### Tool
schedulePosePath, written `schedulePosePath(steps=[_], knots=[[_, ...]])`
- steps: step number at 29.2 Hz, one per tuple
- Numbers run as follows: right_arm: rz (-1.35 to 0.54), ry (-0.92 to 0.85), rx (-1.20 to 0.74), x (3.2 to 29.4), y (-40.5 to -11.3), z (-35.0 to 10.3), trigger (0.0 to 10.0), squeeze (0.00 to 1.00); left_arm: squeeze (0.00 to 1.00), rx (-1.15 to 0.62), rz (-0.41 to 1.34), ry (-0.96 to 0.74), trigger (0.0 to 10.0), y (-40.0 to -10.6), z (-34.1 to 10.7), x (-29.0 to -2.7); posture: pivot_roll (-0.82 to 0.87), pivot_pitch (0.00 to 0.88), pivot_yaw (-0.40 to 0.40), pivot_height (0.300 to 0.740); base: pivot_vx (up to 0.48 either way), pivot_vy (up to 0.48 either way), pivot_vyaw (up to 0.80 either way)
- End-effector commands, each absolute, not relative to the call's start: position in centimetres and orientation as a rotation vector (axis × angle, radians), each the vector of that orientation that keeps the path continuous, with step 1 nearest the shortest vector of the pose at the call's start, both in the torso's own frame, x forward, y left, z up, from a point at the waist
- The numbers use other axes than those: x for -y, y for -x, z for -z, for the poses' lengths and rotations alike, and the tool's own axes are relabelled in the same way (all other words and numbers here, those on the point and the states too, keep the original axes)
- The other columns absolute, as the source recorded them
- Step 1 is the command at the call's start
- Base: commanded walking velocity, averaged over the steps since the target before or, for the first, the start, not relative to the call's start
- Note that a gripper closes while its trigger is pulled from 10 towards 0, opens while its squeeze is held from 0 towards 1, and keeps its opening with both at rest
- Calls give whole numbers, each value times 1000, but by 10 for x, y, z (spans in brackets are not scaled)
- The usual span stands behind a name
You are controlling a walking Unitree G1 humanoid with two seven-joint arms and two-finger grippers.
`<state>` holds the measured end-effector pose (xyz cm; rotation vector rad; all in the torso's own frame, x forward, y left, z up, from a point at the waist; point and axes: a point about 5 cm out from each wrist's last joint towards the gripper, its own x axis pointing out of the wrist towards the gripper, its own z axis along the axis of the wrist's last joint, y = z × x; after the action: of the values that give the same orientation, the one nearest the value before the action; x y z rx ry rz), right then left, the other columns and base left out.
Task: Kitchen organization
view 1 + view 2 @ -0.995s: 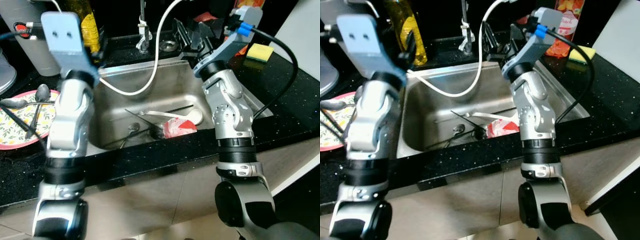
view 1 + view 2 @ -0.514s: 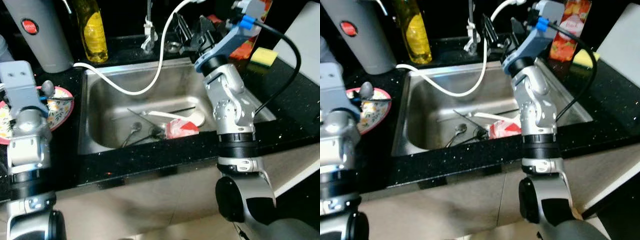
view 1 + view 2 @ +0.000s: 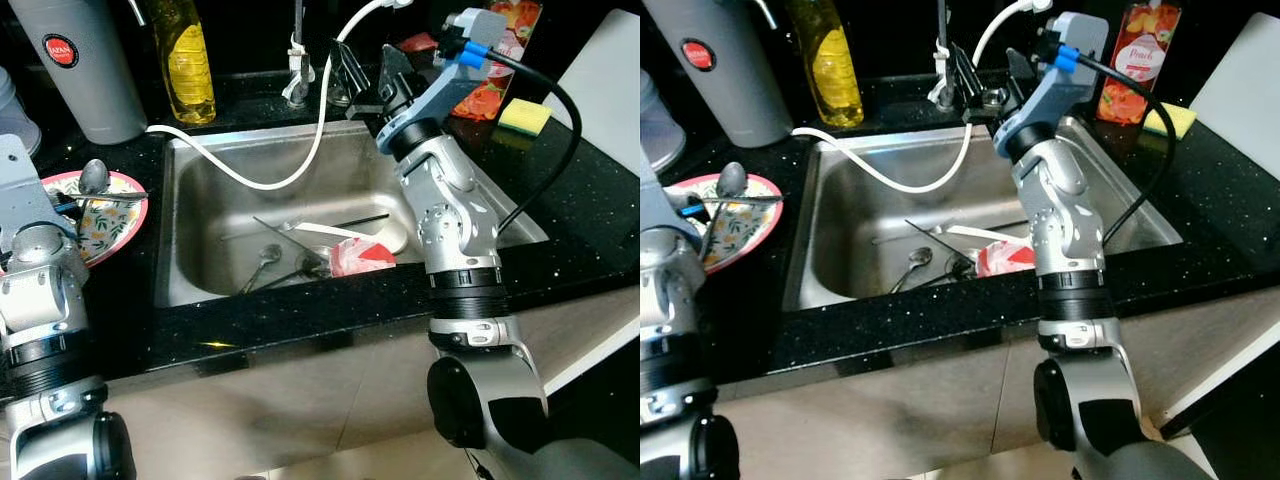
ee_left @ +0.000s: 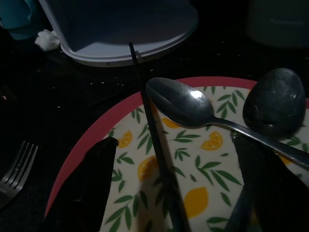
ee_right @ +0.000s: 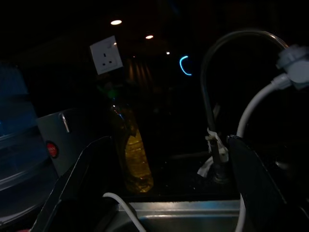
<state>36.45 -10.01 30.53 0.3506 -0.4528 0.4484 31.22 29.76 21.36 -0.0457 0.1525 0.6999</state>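
Observation:
A red-rimmed plate with a lemon pattern [image 4: 203,159] lies on the black counter left of the sink. On it rest a shiny spoon [image 4: 183,104], a darker spoon [image 4: 275,101] and a thin black stick [image 4: 154,140]. My left gripper [image 4: 178,188] hovers open just over this plate, one finger on each side of the stick. The steel sink [image 3: 200,190] holds a spoon [image 3: 262,260], a white spoon [image 3: 385,235], black sticks and a red wrapper [image 3: 358,257]. My right gripper [image 3: 365,75] is raised over the sink's back edge beside the faucet [image 3: 296,60], open and holding nothing.
A white hose [image 3: 300,150] loops from the faucet into the sink. A yellow bottle [image 3: 185,60] and a grey flask [image 3: 75,65] stand at the back left. A yellow sponge [image 3: 525,115] and a peach bottle [image 3: 1137,50] sit back right. A fork [image 4: 17,166] lies beside the plate.
My left arm has dropped from high over the sink's left edge down to the plate. The right gripper has drifted slightly left toward the faucet. The camera has shifted too.

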Motion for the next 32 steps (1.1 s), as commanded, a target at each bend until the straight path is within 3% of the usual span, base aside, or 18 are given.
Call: schedulePosePath(steps=[1, 2, 3, 7, 17, 18, 20, 21, 22, 23, 24, 32], knots=[[-458, -360, 463, 101, -362, -309, 10000, 0, 957, -156, -688, 109, 10000, -314, -217, -298, 194, 0, 19, 740, 0, 0, 0], [-456, -360, 465, 102, -362, -310, 10000, 0, 957, -157, -683, 138, 10000, -315, -216, -299, 194, 0, 19, 740, 0, 0, 0], [-446, -357, 461, 103, -363, -307, 10000, 0, 0, -160, -676, 202, 10000, -318, -214, -298, 189, 0, 22, 740, 0, 0, 0], [-453, -355, 476, 103, -362, -312, 10000, 0, 0, -156, -701, 313, 10000, -323, -214, -299, 173, 0, 24, 740, 0, 0, 0], [-456, -347, 476, 103, -362, -313, 10000, 0, 0, -203, -838, 371, 10000, -327, -209, -314, 166, 0, 23, 740, 0, 0, 0], [-450, -343, 474, 103, -363, -311, 10000, 0, 0, -214, -862, 368, 7961, -325, -205, -317, 167, 0, 25, 740, 0, 0, 0], [-446, -341, 471, 103, -364, -309, 10000, 0, 0, -224, -876, 367, 7961, -324, -202, -318, 167, 0, 25, 740, 0, 0, 0], [-448, -344, 469, 103, -362, -308, 10000, 0, 0, -245, -890, 359, 4392, -322, -198, -318, 167, 0, 26, 740, 0, 0, 0], [-450, -346, 469, 102, -362, -309, 10000, 0, 0, -261, -901, 355, 2353, -320, -195, -319, 167, 0, 30, 740, 0, 0, 0], [-452, -348, 470, 102, -361, -309, 10000, 0, 0, -270, -906, 354, 2353, -318, -194, -320, 167, 0, 30, 740, 0, 0, 0], [-452, -349, 469, 102, -361, -308, 10000, 0, 0, -279, -913, 347, 0, -317, -191, -321, 171, 0, 29, 740, 0, 0, 0], [-442, -350, 461, 104, -361, -304, 10000, 0, 0, -374, -967, 346, 0, -303, -160, -324, 164, 0, 37, 740, 0, 0, 0]])
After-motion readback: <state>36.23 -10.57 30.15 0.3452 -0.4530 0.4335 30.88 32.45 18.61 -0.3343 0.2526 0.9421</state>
